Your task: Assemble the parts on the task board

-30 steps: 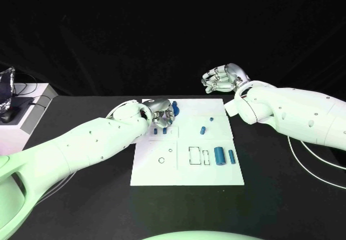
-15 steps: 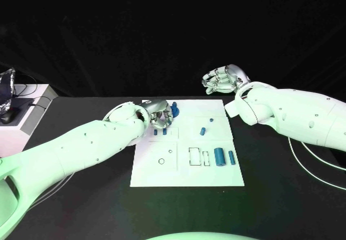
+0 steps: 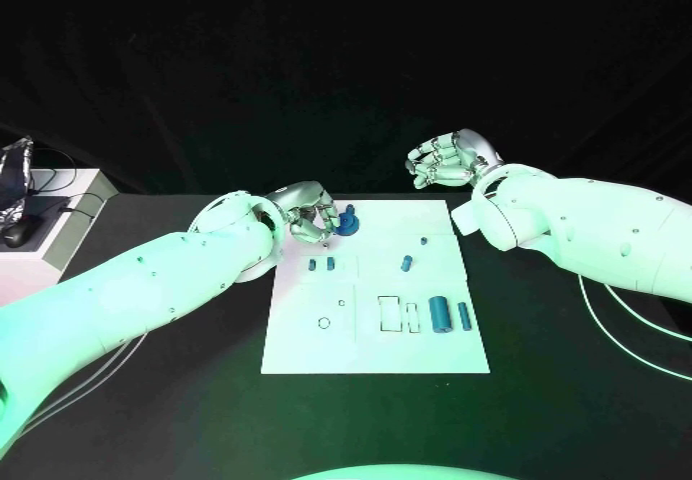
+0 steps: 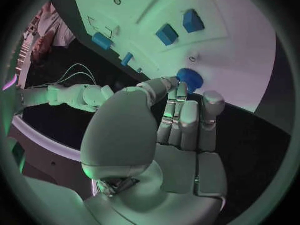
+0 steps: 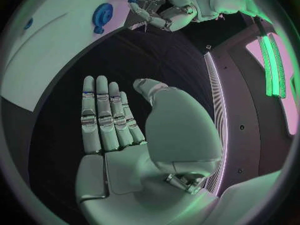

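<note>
Black table [image 3: 173, 400] carries the white task board [image 3: 378, 345]. Left robot hand [image 3: 312, 216] sits at the board's far left corner, fingers pinching a small blue part [image 3: 348, 221]. Right robot hand [image 3: 447, 160] hangs beyond the board's far right corner, released, holding nothing. Small blue parts [image 3: 440, 311] lie along the board's right side.

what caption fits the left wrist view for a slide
Left hand with fingertips at a round blue part near the task board's edge.

left hand [image 3: 312, 218] raised slightly over the task board [image 3: 375, 340]
</note>
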Action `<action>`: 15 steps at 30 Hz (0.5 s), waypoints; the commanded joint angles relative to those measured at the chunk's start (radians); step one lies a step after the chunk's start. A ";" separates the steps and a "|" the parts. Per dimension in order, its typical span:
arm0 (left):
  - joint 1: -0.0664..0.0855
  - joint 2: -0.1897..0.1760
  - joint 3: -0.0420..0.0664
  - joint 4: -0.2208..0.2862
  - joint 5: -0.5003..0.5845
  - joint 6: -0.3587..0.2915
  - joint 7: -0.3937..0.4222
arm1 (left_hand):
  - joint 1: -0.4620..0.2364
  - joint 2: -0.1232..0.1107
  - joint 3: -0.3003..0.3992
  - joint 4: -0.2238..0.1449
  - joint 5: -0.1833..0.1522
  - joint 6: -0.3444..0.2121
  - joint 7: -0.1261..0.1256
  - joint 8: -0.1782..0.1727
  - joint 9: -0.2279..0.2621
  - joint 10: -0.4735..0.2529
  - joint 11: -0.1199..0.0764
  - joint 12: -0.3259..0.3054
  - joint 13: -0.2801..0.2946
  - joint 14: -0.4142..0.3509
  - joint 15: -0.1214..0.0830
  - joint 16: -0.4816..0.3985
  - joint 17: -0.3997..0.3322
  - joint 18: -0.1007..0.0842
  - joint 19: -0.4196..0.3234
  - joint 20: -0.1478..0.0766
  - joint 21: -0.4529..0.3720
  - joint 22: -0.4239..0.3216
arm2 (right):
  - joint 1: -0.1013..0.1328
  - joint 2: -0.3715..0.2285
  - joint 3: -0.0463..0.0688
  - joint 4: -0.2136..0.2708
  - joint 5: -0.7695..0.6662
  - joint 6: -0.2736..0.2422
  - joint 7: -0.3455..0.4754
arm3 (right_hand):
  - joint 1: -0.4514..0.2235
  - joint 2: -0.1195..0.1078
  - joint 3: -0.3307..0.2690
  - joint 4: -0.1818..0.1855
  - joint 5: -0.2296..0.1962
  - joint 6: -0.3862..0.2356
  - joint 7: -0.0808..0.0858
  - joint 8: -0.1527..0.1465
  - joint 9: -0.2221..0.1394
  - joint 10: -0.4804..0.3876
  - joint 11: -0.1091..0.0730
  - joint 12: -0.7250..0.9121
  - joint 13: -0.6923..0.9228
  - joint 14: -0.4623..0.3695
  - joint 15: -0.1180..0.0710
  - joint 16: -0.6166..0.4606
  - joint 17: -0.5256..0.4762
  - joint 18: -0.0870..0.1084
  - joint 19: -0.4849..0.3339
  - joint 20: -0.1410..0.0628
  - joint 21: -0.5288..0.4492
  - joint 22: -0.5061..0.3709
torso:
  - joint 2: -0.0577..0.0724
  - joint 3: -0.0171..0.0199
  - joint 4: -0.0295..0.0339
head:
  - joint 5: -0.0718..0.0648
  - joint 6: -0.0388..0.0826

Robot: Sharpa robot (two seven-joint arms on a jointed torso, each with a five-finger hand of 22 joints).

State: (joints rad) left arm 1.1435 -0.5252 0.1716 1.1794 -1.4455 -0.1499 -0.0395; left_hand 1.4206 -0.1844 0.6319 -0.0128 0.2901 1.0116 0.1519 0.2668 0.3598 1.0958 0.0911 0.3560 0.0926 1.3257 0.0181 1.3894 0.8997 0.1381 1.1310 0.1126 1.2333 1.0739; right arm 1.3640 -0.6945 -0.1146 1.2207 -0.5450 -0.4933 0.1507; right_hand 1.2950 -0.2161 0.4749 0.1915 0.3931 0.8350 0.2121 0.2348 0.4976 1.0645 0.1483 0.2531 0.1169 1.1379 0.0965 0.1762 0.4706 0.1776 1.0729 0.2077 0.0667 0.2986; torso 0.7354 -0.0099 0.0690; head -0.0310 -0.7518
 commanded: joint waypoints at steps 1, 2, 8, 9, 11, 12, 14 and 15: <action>0.000 -0.010 0.003 0.010 0.049 0.042 -0.011 | -0.008 0.001 0.000 -0.004 -0.004 0.004 0.005 -0.004 -0.001 0.009 -0.001 -0.004 -0.001 0.004 0.000 0.004 0.000 -0.007 0.007 0.001 0.004 0.001 | 0.000 -0.001 0.000 0.001 -0.007 0.014 0.013 | -0.001 -0.001 0.002 -0.001 0.005 0.003 0.005 -0.006 -0.002 0.006 0.000 -0.006 -0.001 0.000 0.000 -0.007 -0.001 0.005 -0.004 -0.001 0.001 -0.001 | -0.001 -0.0008 0.0016 | -0.001 -0.001; 0.000 -0.014 0.004 0.011 0.050 0.052 -0.014 | -0.009 0.000 -0.001 -0.004 -0.004 0.004 0.005 -0.004 -0.001 0.009 -0.001 -0.006 -0.001 0.003 0.000 0.003 -0.002 -0.007 0.007 0.002 0.004 0.001 | 0.000 -0.002 0.000 0.001 -0.007 0.014 0.013 | -0.001 -0.001 0.002 -0.001 0.005 0.003 0.005 -0.006 -0.002 0.006 0.000 -0.006 -0.001 0.000 0.000 -0.007 -0.001 0.005 -0.004 -0.001 0.001 -0.001 | 0.000 -0.0007 0.0006 | 0.001 -0.001; 0.000 -0.027 0.007 0.009 0.039 0.092 -0.028 | -0.014 0.000 -0.002 -0.003 -0.004 0.004 0.005 -0.007 -0.001 0.010 0.000 -0.012 -0.002 0.000 0.001 0.001 -0.010 -0.006 0.003 0.003 0.001 -0.003 | 0.000 -0.003 0.000 0.001 -0.007 0.015 0.012 | -0.002 -0.002 0.002 -0.001 0.005 0.004 0.005 -0.006 -0.002 0.006 0.000 -0.006 -0.002 0.000 0.000 -0.007 -0.001 0.005 -0.004 -0.001 0.001 -0.002 | 0.001 -0.0007 -0.0003 | 0.002 -0.002; 0.000 -0.028 0.007 0.008 0.036 0.095 -0.029 | -0.014 0.000 -0.002 -0.003 -0.004 0.004 0.005 -0.007 -0.001 0.010 0.000 -0.012 -0.002 0.000 0.001 0.001 -0.010 -0.006 0.003 0.003 0.001 -0.003 | 0.000 -0.003 0.000 0.001 -0.007 0.015 0.012 | -0.002 -0.002 0.002 -0.001 0.005 0.004 0.005 -0.006 -0.002 0.006 0.000 -0.006 -0.002 0.000 0.000 -0.007 -0.001 0.005 -0.004 -0.001 0.001 -0.002 | 0.001 -0.0007 -0.0007 | 0.004 -0.001; -0.001 -0.029 0.007 0.005 0.032 0.097 -0.031 | -0.014 0.000 -0.002 -0.003 -0.004 0.004 0.005 -0.007 -0.001 0.010 0.000 -0.012 -0.002 0.000 0.001 0.001 -0.010 -0.006 0.003 0.003 0.001 -0.003 | 0.000 -0.003 0.000 0.001 -0.007 0.015 0.012 | -0.002 -0.002 0.002 -0.001 0.005 0.004 0.005 -0.006 -0.002 0.006 0.000 -0.006 -0.002 0.000 0.000 -0.007 -0.001 0.005 -0.004 -0.001 0.001 -0.002 | 0.001 -0.0006 -0.0010 | 0.005 -0.001; -0.002 -0.029 0.007 0.004 0.028 0.097 -0.031 | -0.015 0.000 -0.002 -0.003 -0.005 0.004 0.006 -0.008 -0.001 0.010 0.000 -0.015 -0.002 0.000 0.001 0.001 -0.011 -0.006 0.001 0.003 0.000 -0.004 | 0.000 -0.003 0.000 0.001 -0.007 0.015 0.012 | -0.002 -0.002 0.002 -0.001 0.005 0.004 0.005 -0.006 -0.002 0.006 0.000 -0.006 -0.002 0.000 0.000 -0.007 -0.001 0.005 -0.004 -0.001 0.001 -0.002 | 0.001 -0.0008 -0.0009 | 0.005 -0.001; -0.004 -0.029 0.007 0.002 0.019 0.097 -0.031 | -0.015 0.000 -0.002 -0.003 -0.005 0.004 0.006 -0.008 -0.001 0.010 0.000 -0.015 -0.002 0.000 0.001 0.001 -0.011 -0.006 0.001 0.003 0.000 -0.004 | 0.000 -0.002 0.000 0.001 -0.007 0.015 0.013 | -0.002 -0.002 0.002 -0.001 0.005 0.004 0.005 -0.006 -0.002 0.006 0.000 -0.006 -0.002 0.000 0.000 -0.007 -0.001 0.005 -0.004 -0.001 0.001 -0.002 | 0.001 -0.0002 -0.0016 | 0.006 -0.001; -0.005 -0.028 0.006 0.001 0.017 0.096 -0.031 | -0.015 0.000 -0.002 -0.003 -0.005 0.004 0.006 -0.008 -0.001 0.010 0.000 -0.015 -0.002 0.000 0.001 0.001 -0.011 -0.006 0.001 0.003 0.000 -0.004 | 0.000 -0.002 0.000 0.001 -0.007 0.015 0.013 | -0.002 -0.002 0.002 -0.001 0.005 0.004 0.005 -0.006 -0.002 0.006 0.000 -0.006 -0.002 0.000 0.000 -0.007 -0.001 0.005 -0.004 -0.001 0.001 -0.002 | 0.001 -0.0001 -0.0016 | 0.006 -0.002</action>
State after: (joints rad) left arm 1.1390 -0.5549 0.1777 1.1802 -1.4199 -0.0833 -0.0646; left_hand 1.4142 -0.1858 0.6319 -0.0128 0.2901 1.0114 0.1518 0.2608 0.3590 1.1017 0.0896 0.3473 0.0914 1.3257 0.0181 1.3894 0.8891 0.1382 1.1309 0.1126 1.2333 1.0708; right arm 1.3640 -0.6970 -0.1147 1.2204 -0.5451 -0.4924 0.1507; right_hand 1.2950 -0.2161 0.4748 0.1915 0.3931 0.8350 0.2119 0.2348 0.4966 1.0645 0.1483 0.2531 0.1153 1.1379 0.0965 0.1723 0.4707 0.1777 1.0729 0.2077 0.0667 0.2970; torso 0.7360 -0.0105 0.0685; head -0.0257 -0.7534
